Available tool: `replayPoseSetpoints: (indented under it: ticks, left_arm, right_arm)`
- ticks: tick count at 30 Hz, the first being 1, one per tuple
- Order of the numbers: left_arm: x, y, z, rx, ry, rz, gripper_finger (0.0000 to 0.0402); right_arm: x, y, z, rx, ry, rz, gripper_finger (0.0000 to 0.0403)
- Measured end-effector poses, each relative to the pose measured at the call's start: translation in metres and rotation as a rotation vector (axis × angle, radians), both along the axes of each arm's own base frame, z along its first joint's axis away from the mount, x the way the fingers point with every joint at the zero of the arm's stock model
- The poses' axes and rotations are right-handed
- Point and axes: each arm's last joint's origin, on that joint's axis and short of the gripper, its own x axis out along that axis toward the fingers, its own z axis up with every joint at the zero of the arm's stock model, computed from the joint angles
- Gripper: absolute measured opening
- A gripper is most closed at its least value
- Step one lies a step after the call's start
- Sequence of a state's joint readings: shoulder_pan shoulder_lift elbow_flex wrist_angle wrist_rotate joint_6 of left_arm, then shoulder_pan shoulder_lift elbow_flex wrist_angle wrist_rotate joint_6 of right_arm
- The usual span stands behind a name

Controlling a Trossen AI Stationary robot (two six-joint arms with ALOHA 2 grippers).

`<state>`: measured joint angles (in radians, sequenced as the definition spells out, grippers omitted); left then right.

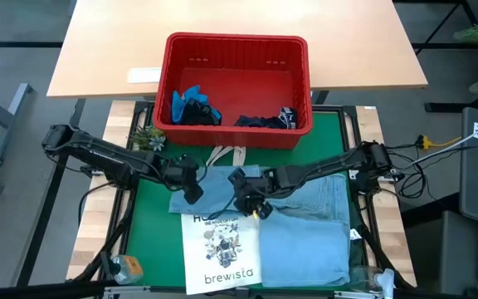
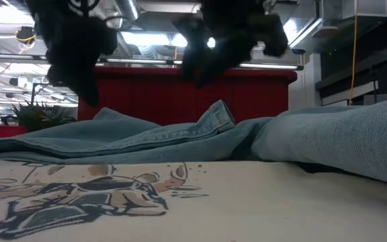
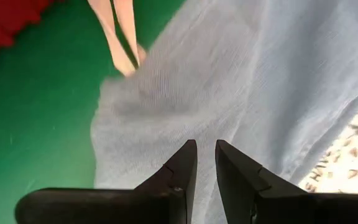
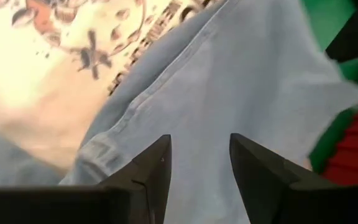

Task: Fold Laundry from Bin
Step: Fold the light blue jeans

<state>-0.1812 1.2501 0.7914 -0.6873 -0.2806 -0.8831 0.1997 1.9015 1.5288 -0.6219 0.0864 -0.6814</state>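
While both my arms reach in over the green mat point(image 1: 148, 216), a light blue denim shirt point(image 1: 322, 224) lies spread across it, just in front of the red basket point(image 1: 235, 50). That basket is my landmark: it sits at the far edge of the mat, and more laundry remains inside, a bright blue garment point(image 1: 191, 101) toward its left end and a dark navy one point(image 1: 268, 120) toward its right.

My left gripper point(image 3: 205, 155) hangs over the shirt's left edge, on the near side of the basket. Its two fingers stand almost together with only a thin slit between them, and nothing is caught in that slit. My right gripper point(image 4: 199, 155) hangs over the middle of the shirt, also on the near side of the basket. Its fingers are spread apart and empty, with plain denim of the shirt showing between them.

A white printed tote bag point(image 1: 222, 249) lies farther from the basket, partly overlapping the shirt; its straps point(image 1: 222, 155) trail toward the basket.

I judge the denim to be soft and limp but fairly thick, so it should drape and sag when lifted. Pinching a seam or hem edge looks safest; flat cloth would likely slip away.
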Motion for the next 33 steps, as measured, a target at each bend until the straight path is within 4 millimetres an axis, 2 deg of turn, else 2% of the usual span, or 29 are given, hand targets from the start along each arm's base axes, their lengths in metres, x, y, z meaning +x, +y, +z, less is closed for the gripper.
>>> replayPoseSetpoints:
  ticks: [8,13,17,23,30,33]
  left_arm:
    - [0.004,-0.013,-0.034,-0.013,0.153,-0.013,0.0055]
    - [0.006,-0.017,-0.042,-0.009,0.190,-0.025,0.0055]
    - [0.007,-0.015,-0.044,0.036,0.194,-0.009,0.0055]
    - [0.008,-0.017,-0.041,-0.001,0.199,-0.022,0.0055]
    - [0.013,-0.030,-0.029,-0.149,0.176,-0.103,0.0055]
    - [0.011,-0.038,-0.029,-0.155,0.184,-0.135,0.0055]
  right_arm:
    - [-0.018,-0.005,-0.049,0.022,0.096,-0.073,0.0161]
    - [-0.032,-0.008,-0.075,0.019,0.169,-0.077,0.0161]
    - [-0.041,-0.009,-0.086,0.051,0.213,-0.100,0.0161]
    - [-0.041,-0.009,-0.084,0.048,0.229,-0.101,0.0161]
    - [-0.027,-0.006,-0.052,0.055,0.226,-0.096,0.0161]
    - [-0.022,-0.004,-0.045,0.064,0.188,-0.094,0.0161]
